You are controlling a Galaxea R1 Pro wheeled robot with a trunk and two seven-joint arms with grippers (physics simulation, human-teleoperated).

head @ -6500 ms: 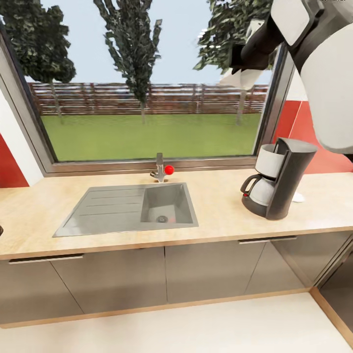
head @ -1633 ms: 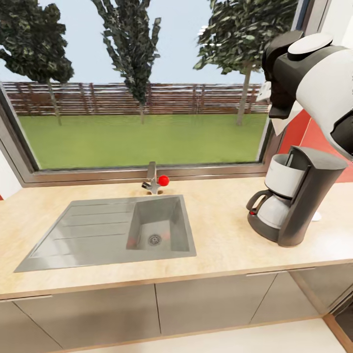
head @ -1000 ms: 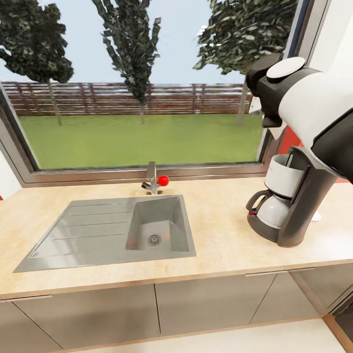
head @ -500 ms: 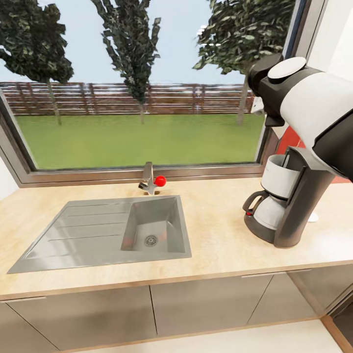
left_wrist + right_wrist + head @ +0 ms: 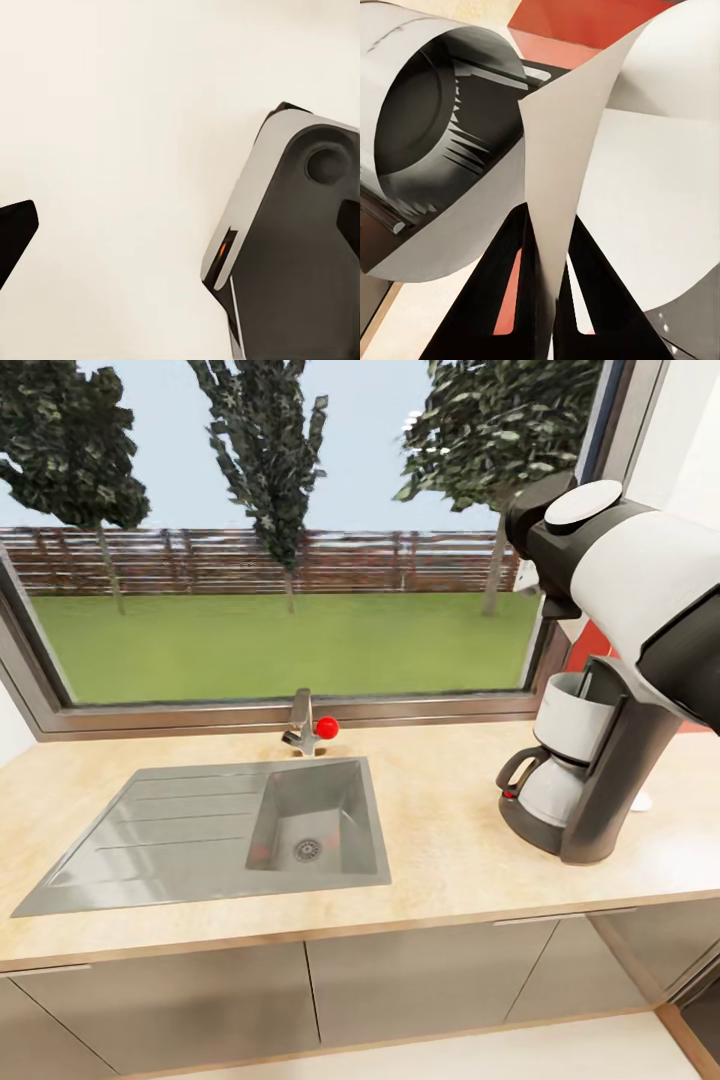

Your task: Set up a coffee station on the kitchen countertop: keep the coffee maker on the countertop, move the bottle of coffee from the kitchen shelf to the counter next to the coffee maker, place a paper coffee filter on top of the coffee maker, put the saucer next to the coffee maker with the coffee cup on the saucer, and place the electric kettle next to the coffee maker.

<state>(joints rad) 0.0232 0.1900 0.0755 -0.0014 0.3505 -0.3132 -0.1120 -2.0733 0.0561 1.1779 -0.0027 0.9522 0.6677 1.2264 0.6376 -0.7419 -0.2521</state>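
White paper coffee filter [image 5: 607,172] curls, pinched in right gripper [image 5: 544,292].

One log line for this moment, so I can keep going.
phase: filter delivery | right gripper: shut on paper filter, above coffee maker | filter: not yet on maker | left gripper: open, idle

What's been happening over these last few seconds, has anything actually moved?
The right arm swung down from high by the window until it hangs just above the black-and-white coffee maker. The view also drew nearer, so the camera moved. The right gripper stayed shut on the white paper filter. Coffee maker, steel sink and beige countertop stayed put.
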